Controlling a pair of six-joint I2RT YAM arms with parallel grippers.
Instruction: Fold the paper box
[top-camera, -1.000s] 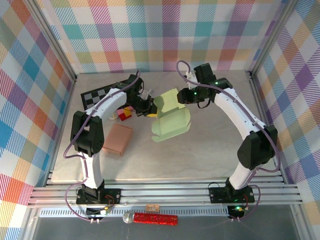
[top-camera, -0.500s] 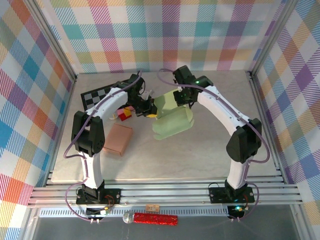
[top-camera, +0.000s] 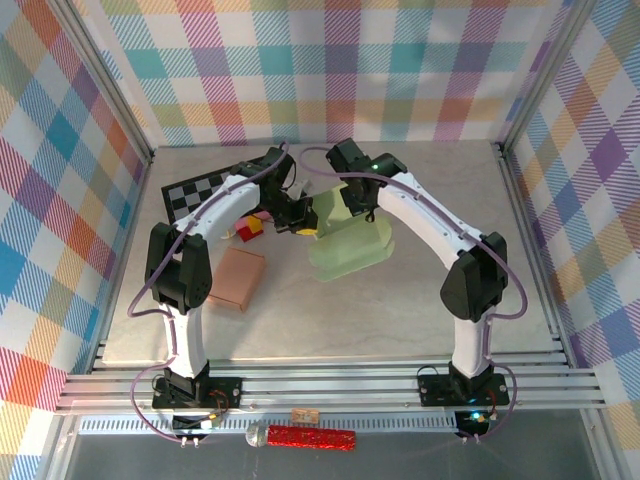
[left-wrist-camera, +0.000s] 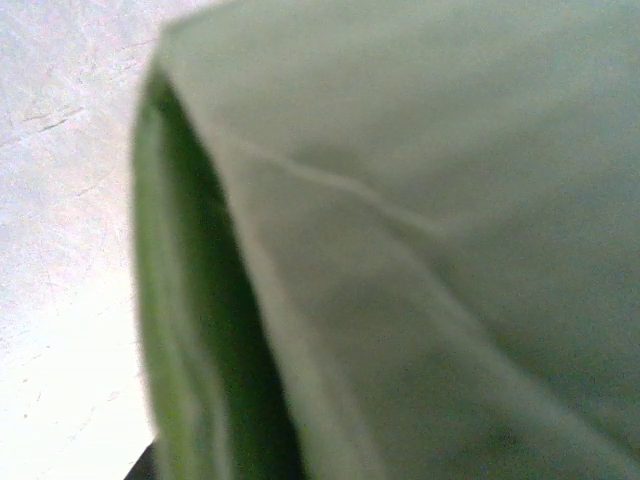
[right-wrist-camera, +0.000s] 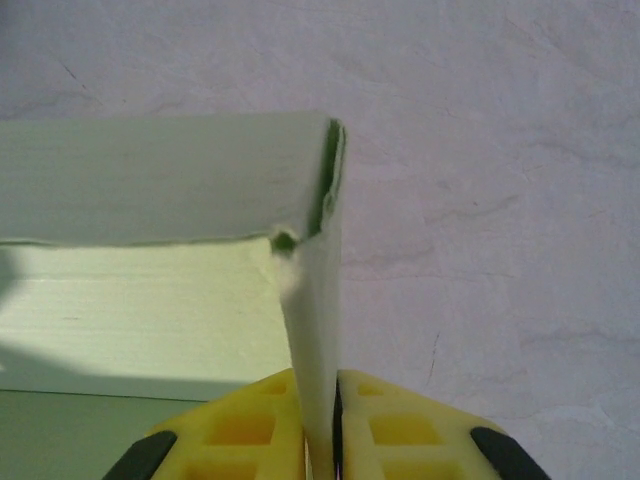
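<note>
The right pincer (right-wrist-camera: 322, 400) is nearly shut, its yellow fingers (right-wrist-camera: 240, 430) closing from both sides on one thin upright wall of the pale green paper box (right-wrist-camera: 150, 300). In the right wrist view that wall rises straight toward 12 o'clock from between the fingers and meets a second wall at a corner, with the box's flat inner panel spreading away toward 9 o'clock.

From above, the right pincer (top-camera: 358, 205) sits at the 12 o'clock edge of the paper box (top-camera: 350, 250), while the left pincer (top-camera: 302, 220) is against the box's edge at about 10 o'clock. How far the left pincer is open cannot be told: in the left wrist view the paper box (left-wrist-camera: 420, 250) is close and blurred, a dark fold opening at its 8 o'clock side, and the fingers are hidden.

The box stands partly raised near the middle of the bench (top-camera: 400, 310), between the two pincers. A brown carton (top-camera: 237, 278) lies flat at the box's 8 o'clock, well apart, and a checkered board (top-camera: 200, 190) lies toward 10 o'clock.
</note>
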